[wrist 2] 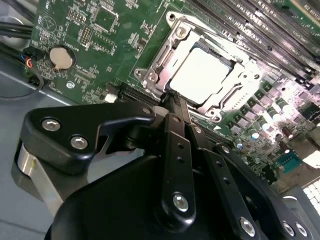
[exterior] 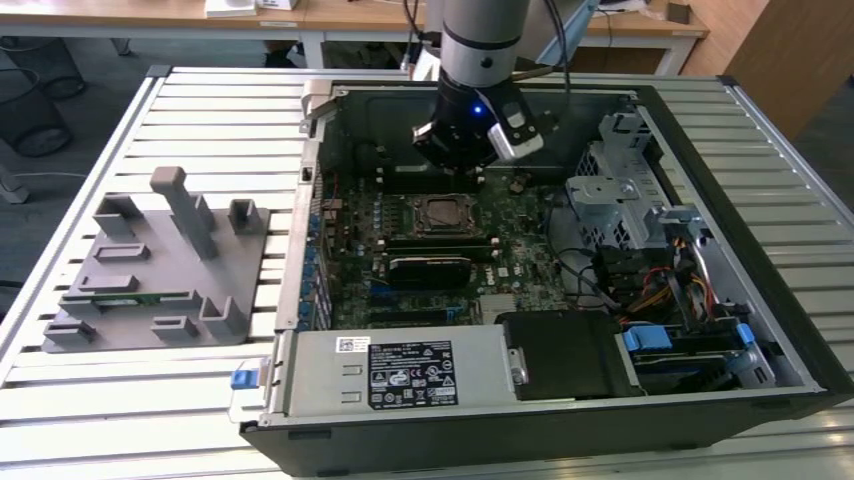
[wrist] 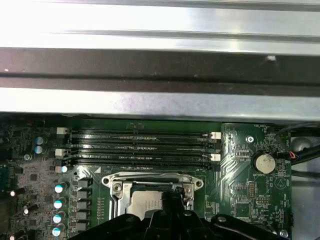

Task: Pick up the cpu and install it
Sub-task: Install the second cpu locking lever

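The cpu [wrist 2: 202, 75] already lies seated in the socket [wrist 2: 165, 60]; the gripper [wrist 2: 172, 100] hangs just above it, jaws drawn together, holding nothing; placement looks done.

Slatted metal bench [exterior: 200, 110]. Wooden desks [exterior: 347, 15] behind, dark wire bin [exterior: 34, 100] far on exterior view's left, grey floor, wooden panel [exterior: 787, 50] on right.

A silver-grey cylindrical arm segment [exterior: 482, 32] was seen above a black wrist block lit by a small blue light, while the black gripper [wrist 2: 172, 107] linkages were studded with silver screws in the second wrist view.
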`<state>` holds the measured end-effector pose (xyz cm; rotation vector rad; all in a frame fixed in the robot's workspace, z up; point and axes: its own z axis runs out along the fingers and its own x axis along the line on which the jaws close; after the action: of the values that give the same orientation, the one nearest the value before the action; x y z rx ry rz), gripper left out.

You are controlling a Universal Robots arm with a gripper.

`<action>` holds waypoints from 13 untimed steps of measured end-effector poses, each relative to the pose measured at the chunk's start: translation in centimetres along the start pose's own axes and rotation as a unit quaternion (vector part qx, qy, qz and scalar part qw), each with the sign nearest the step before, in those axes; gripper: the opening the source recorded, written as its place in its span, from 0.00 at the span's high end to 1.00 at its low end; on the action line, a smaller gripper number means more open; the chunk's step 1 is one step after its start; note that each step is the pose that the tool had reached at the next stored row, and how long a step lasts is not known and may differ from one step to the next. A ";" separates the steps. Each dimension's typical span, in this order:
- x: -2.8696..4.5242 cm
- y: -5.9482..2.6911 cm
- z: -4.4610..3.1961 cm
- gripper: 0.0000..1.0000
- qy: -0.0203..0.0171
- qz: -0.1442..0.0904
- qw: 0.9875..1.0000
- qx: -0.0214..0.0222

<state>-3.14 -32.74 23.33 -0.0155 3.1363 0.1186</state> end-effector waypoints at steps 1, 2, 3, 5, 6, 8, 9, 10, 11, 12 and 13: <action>0.00 -0.14 0.00 0.89 0.000 0.000 1.000 0.000; 0.00 -0.36 -0.02 0.89 0.000 0.000 1.000 0.000; 0.01 -0.56 -0.03 0.89 0.000 0.000 1.000 0.000; 0.01 -0.82 -0.03 0.89 0.000 0.000 1.000 0.000; 0.02 -0.95 -0.02 0.89 0.000 0.000 1.000 0.000; 0.03 -1.19 0.00 0.89 0.000 0.000 1.000 0.000; 0.05 -1.33 0.01 0.89 0.000 0.000 1.000 0.000; 0.06 -1.48 0.02 0.89 0.000 0.000 1.000 0.000; 0.07 -1.63 0.02 0.89 0.000 0.000 1.000 0.000; 0.08 -1.75 0.02 0.89 0.000 0.000 1.000 0.000; 0.10 -1.85 0.01 0.89 0.000 0.000 1.000 0.000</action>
<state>-3.22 -34.58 23.18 -0.0155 3.1363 0.1186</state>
